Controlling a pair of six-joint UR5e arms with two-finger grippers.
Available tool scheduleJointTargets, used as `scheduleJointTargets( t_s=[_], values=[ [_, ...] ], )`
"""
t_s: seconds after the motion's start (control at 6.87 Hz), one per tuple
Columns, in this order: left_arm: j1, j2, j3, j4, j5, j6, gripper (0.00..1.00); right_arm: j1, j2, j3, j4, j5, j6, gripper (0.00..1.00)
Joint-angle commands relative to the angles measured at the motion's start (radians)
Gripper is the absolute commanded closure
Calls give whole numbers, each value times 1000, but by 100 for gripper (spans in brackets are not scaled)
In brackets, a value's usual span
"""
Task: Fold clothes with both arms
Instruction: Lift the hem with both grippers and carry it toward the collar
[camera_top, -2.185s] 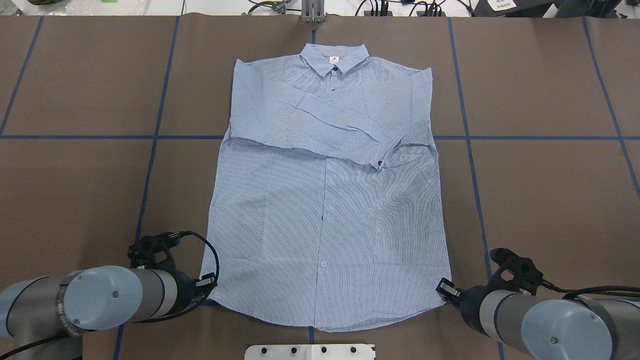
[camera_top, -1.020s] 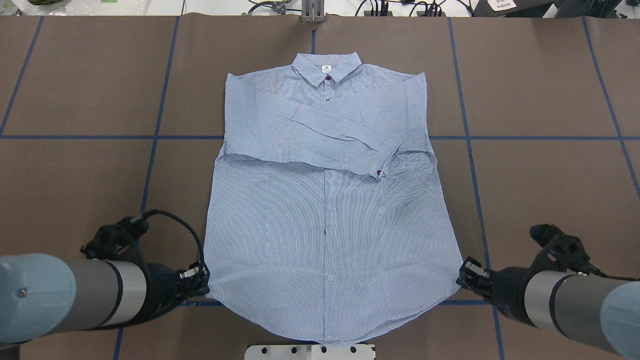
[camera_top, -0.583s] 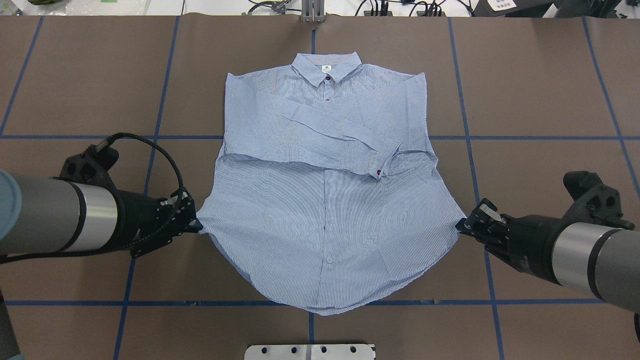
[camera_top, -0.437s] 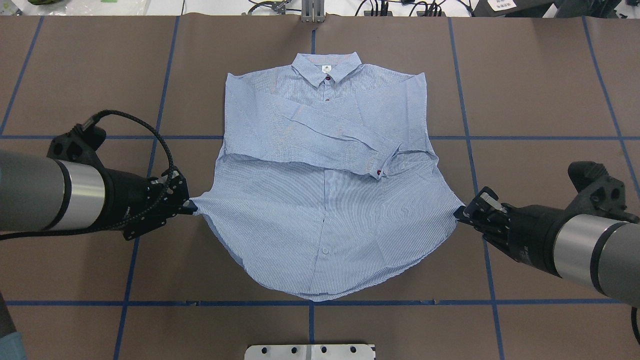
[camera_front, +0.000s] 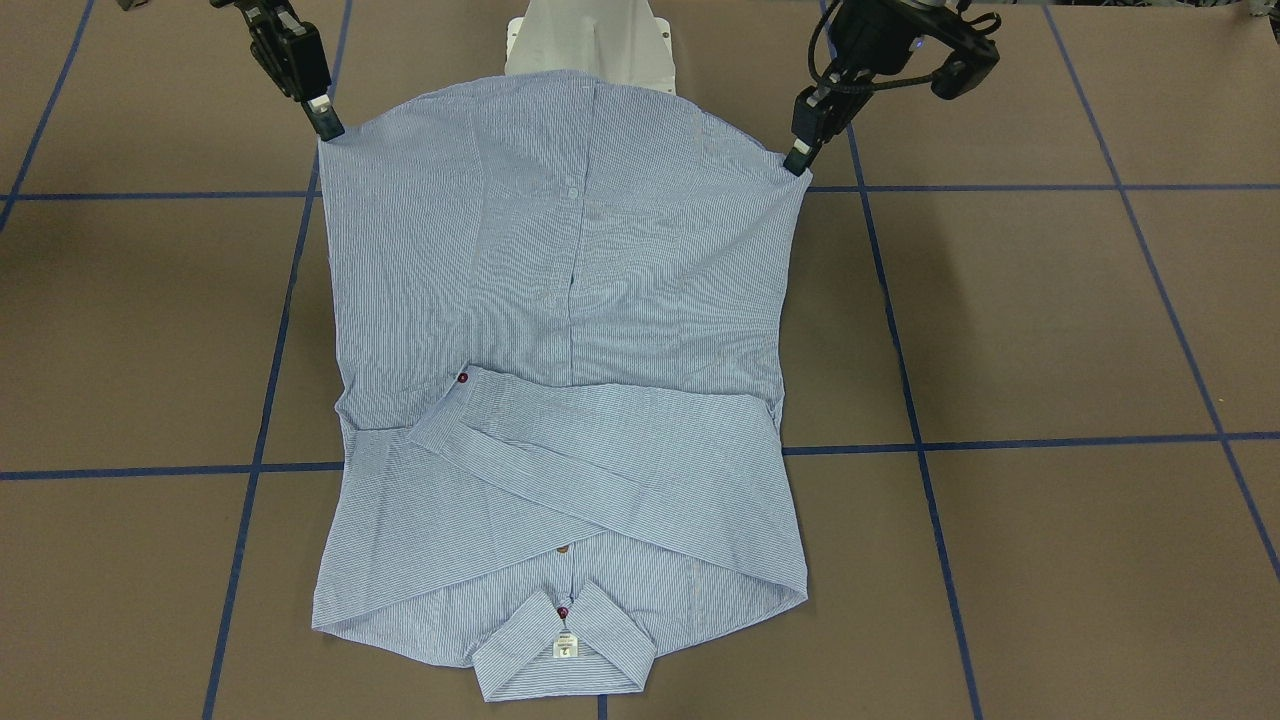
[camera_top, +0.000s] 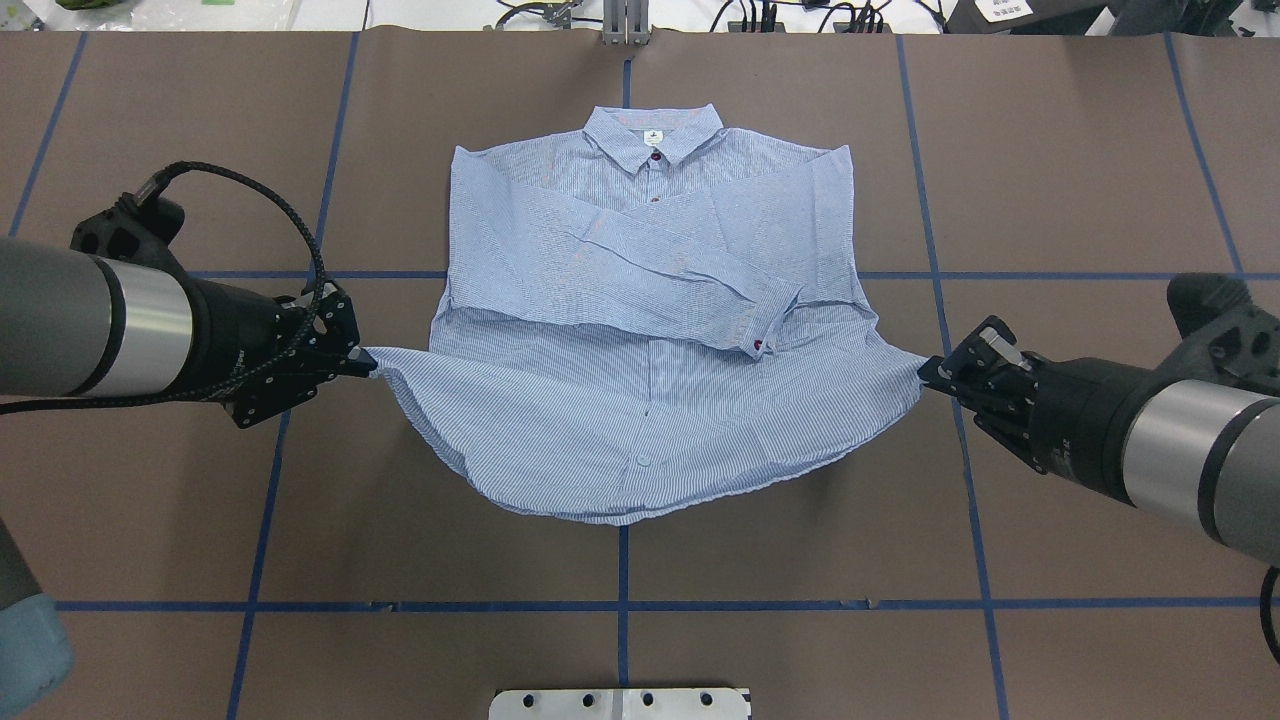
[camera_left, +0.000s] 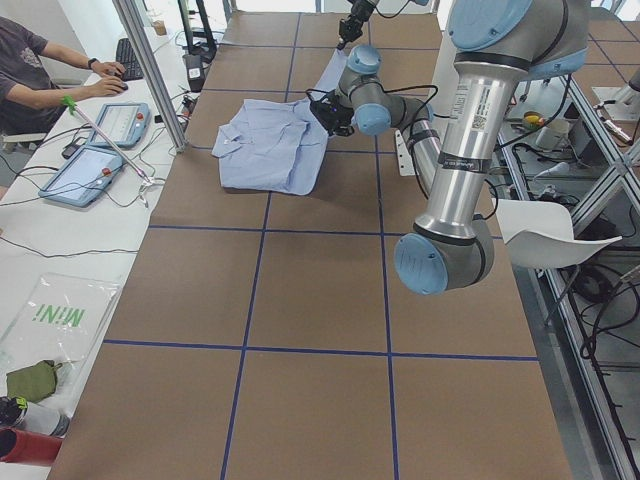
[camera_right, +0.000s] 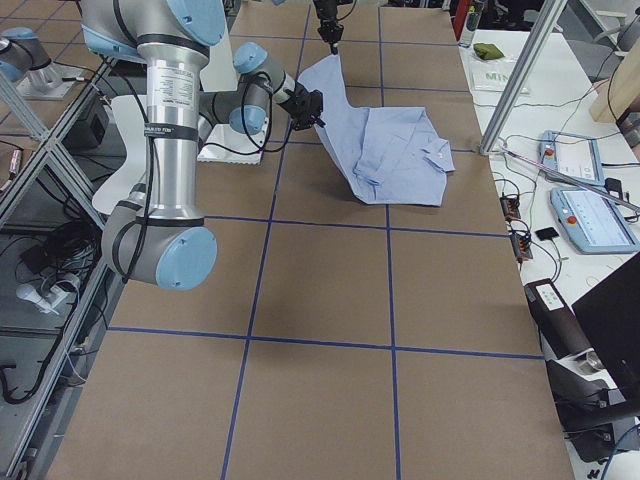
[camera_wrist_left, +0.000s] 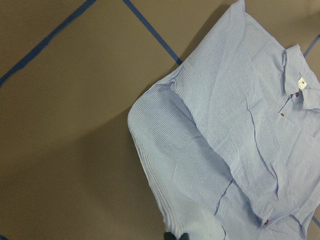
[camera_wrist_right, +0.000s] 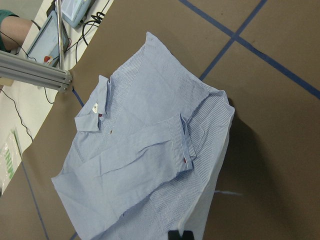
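Overhead exterior: clenched on opposite hem corners of the shirt (camera_top: 650, 300) with left end effector (camera_top: 362, 362) and right end effector (camera_top: 930, 375), hem lifted off the desk (camera_top: 1080, 180), collar (camera_top: 655, 135) lying flat straight ahead along the shirt's long axis, equally far from both.

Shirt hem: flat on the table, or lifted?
Lifted: left gripper and right gripper each hold a hem corner of the shirt above the table; collar end lies flat.

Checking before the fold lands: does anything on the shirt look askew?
Nothing damaged. The shirt has its top sleeve lying slanted across the chest, and the lifted hem sags between the left gripper and right gripper pinching its corners.
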Motion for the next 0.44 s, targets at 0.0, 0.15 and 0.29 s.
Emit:
scheduleJointTargets(
  t_s=[0.0,0.15,0.29],
  values=[
    [-53,-76,120,-6,0,3,100,68,74,-81,0,-1,-3,100],
    [-76,-87,143,-8,0,6,100,85,108,-124,0,-2,-3,100],
    [-116,-88,139,-6,-1,3,100,111,112,-136,0,-1,-5,100]
  ],
)
